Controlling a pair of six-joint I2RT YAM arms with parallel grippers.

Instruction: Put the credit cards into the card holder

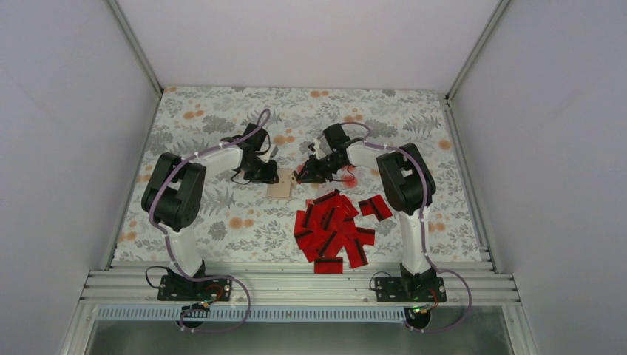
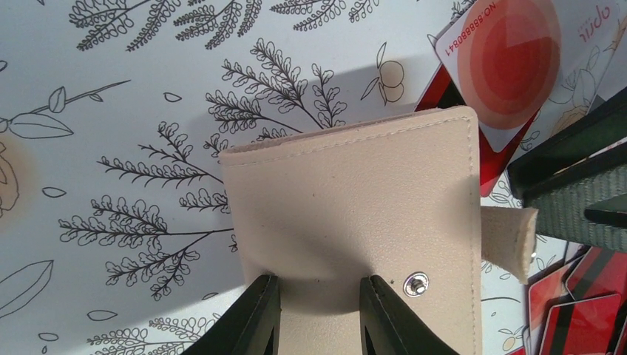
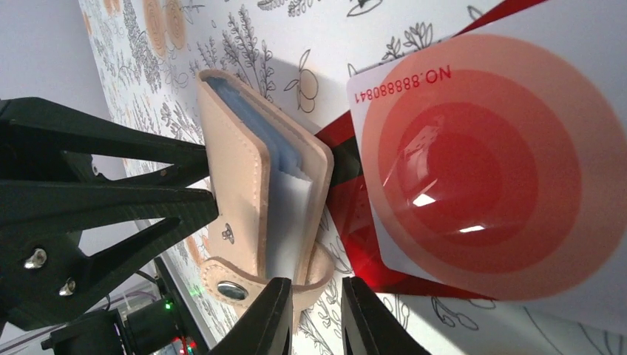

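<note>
The tan card holder lies on the flowered cloth between both grippers. In the left wrist view its cover fills the middle, and my left gripper stands open with both fingertips resting on that cover. The right wrist view shows the card holder slightly agape, pale sleeves showing inside. My right gripper has its jaws a narrow way apart at the strap's bend; whether they touch it is unclear. A pale credit card with a red blot lies just beside the holder. Several red credit cards are heaped nearer the arms.
Two red cards lie apart, right of the heap. The right arm's elbow hangs over that side. White walls close in the cloth on three sides. A metal rail runs along the near edge.
</note>
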